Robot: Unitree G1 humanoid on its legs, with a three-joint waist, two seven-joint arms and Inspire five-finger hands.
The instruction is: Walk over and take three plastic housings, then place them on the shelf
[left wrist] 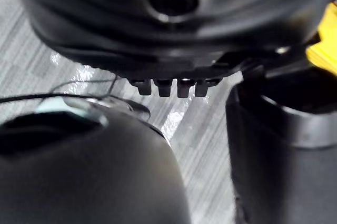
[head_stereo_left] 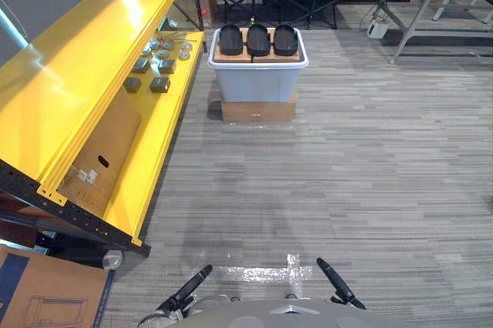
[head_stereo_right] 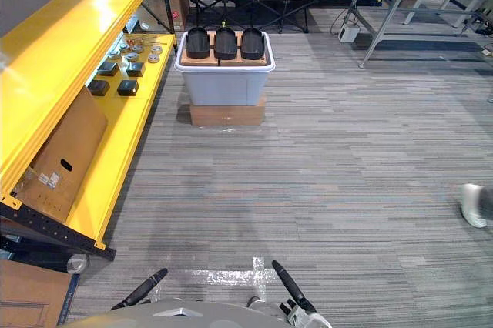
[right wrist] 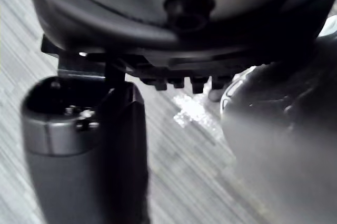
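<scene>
Housings dead ahead, and a long way off! The three plastic housings (head_stereo_left: 258,39) sat side by side in a row on a brown board across the top of a grey tub (head_stereo_left: 258,82), which itself stood on a flat cardboard box (head_stereo_left: 258,109) on the carpet. Each dark shell lay with its long axis running away from the robot, rounded ends facing back toward it.

Down at the near edge, the left hand (head_stereo_left: 187,288) and the right hand (head_stereo_left: 337,282) hung low on either side with fingers relaxed and straight, and both held nothing. Open carpet lay between them and the tub, so they were well apart from the load.

The row lay almost on the centre line, so neither hand looked clearly nearer; by my reading the left-most housing would fall to the left hand and the right-most to the right.

The yellow shelf (head_stereo_left: 77,74) ran along the robot's left, its far end drawing level with the tub. A few small dark parts (head_stereo_left: 159,84) lay on its lower level, and a cardboard panel (head_stereo_left: 100,158) leaned nearer in.

My call: nothing taken yet, and the walk forward comes first, then a turn left to the shelf.
</scene>
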